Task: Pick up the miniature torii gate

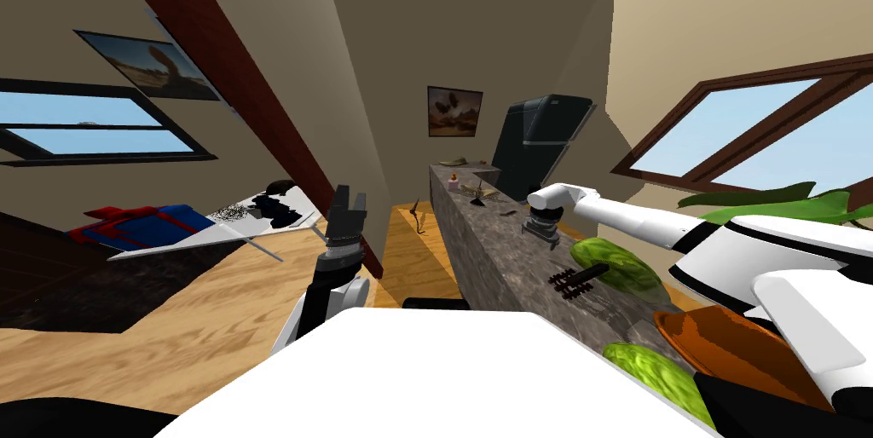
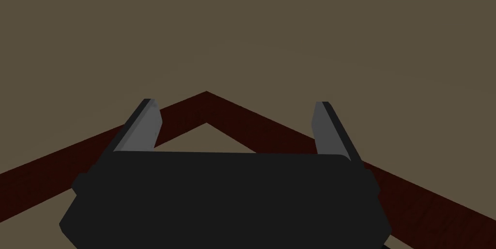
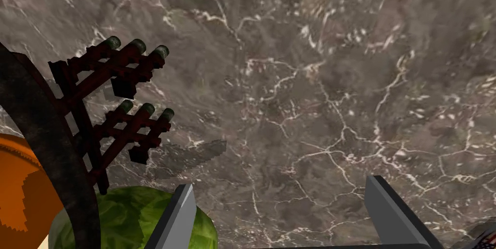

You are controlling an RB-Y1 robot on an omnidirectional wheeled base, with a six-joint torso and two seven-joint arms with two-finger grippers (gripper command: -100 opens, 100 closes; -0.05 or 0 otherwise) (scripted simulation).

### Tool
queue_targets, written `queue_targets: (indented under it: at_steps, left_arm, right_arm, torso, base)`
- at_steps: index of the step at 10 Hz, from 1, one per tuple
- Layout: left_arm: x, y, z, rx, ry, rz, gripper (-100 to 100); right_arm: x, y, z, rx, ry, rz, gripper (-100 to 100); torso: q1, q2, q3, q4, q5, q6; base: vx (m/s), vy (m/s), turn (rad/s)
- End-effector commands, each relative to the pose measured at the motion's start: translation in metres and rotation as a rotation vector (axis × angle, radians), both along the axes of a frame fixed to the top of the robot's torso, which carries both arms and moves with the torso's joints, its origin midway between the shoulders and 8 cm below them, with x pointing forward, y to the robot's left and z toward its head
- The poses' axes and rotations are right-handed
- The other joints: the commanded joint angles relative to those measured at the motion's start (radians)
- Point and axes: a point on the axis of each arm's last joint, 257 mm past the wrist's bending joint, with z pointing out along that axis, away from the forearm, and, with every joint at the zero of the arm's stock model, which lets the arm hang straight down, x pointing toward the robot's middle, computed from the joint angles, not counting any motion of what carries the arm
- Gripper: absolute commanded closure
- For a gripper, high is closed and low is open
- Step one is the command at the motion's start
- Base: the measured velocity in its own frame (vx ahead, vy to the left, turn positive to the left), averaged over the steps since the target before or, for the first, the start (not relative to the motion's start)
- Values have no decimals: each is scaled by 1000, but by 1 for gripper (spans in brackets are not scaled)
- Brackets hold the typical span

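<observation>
**Small gate stands upright on the counter, off to the side of the open right claw**

The torii gate (image 3: 114, 105) is a dark red frame of thin crossbars with green-capped post ends. It stands on the marbled counter (image 3: 315, 91), in the head view just right of and below centre. It sits close against a green cabbage (image 3: 131, 217), with an orange bowl (image 3: 14, 188) beyond.

It looks light and stiff, but the slim slats would likely snap or slip under a hard squeeze. The better hold is probably across one thick post or the dark curved beam at its end, which seems to be its top bar.

The right claw (image 3: 280, 183) hovers over bare counter, spread wide and empty, with the gate outside one finger. The left claw (image 2: 236, 102), also spread and empty, is raised left of the counter.
</observation>
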Motion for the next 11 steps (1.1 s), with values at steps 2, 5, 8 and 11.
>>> queue_targets:
  at_steps: [2, 5, 8, 11]
  left_arm:
    - [0, 0, 0, 0, 0, 0, 0]
    - [0, 0, 0, 0, 0, 0, 0]
    - [0, 0, 0, 0, 0, 0, 0]
    - [0, 0, 0, 0, 0, 0, 0]
  right_arm:
    - [-22, -16, 12, -11, 65, -74, -100]
    - [-54, -31, 26, -11, 147, -177, -100]
    - [-85, -38, 30, -6, 238, -253, -100]
    - [-120, -33, 15, 13, 355, -302, -100]
  torso:
    - [0, 0, 0, 0, 0, 0]
    - [0, 1, 0, 0, 0, 0]
    - [-1, 2, 1, 0, 0, 0]
    - [0, 4, 2, 1, 0, 0]
  base:
    - [-14, -14, 76]
    - [-20, -18, 75]
    - [-44, -31, 54]
    - [-73, -20, 46]
